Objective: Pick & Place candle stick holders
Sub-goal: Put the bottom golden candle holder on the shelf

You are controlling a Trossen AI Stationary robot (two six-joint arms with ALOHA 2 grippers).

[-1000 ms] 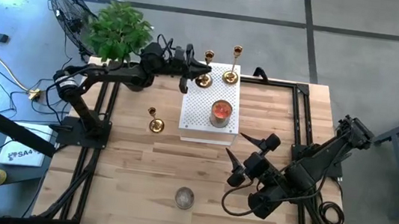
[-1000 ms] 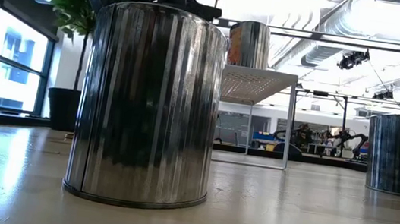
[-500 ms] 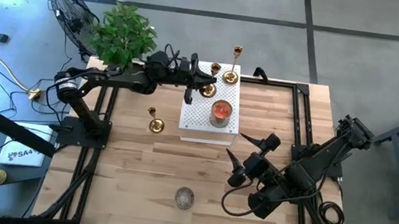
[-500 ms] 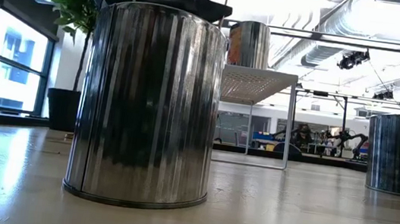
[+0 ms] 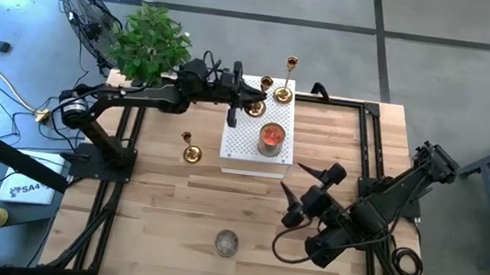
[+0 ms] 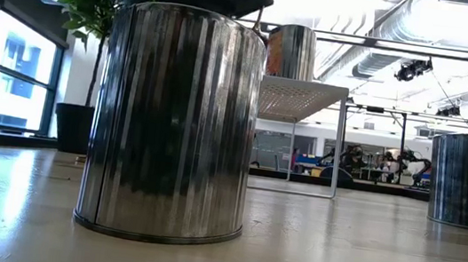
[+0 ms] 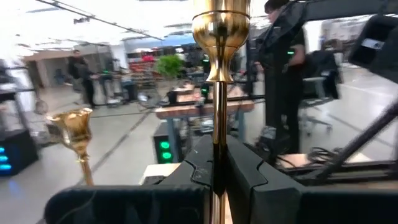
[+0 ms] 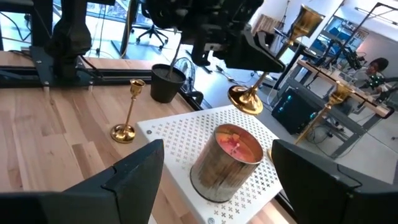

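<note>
From above, the left gripper (image 5: 247,99) clamps a candlestick (image 5: 257,105) over the white perforated stand (image 5: 242,148), while the right wrist view shows that candlestick tilted, another on the table (image 8: 126,112), the right gripper (image 5: 307,183) unclenched.

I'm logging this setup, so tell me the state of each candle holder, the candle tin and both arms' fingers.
Held candle stick holder: gripped by left gripper, lifted above the white stand.
Far candle stick holder: upright on stand.
Table candle stick holder: upright on table.
Candle tin: upright on stand.
Right gripper: fingers open, empty.
</note>
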